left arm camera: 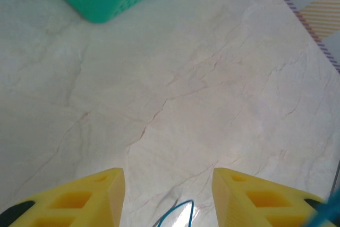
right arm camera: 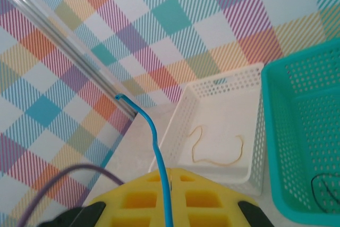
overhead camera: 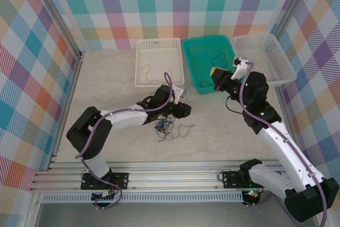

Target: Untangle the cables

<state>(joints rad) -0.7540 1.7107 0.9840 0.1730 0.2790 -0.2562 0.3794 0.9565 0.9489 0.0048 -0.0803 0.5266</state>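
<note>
Plaid-walled booth, pale marbled table [overhead camera: 106,89].

Done so far, by the look of it:
- One orange-tan cable [right arm camera: 215,157] lies alone in the white basket [right arm camera: 228,83].
- A black cable [right arm camera: 317,190] lies in the teal basket [right arm camera: 303,131].

In hand:
- Right gripper [right arm camera: 166,176] is up by the teal basket. Its fingers are closed tight on a blue cable [right arm camera: 154,142] that sticks up out of them.
- Left gripper [left arm camera: 167,174] is low over the table, fingers roughly half apart. A blue loop [left arm camera: 180,211] lies between them, but I see nothing pinched.

Left to do: a small knot of cables [overhead camera: 166,126] sits unsorted on the table just beside the left arm's end. I'd call it roughly midway.
</note>
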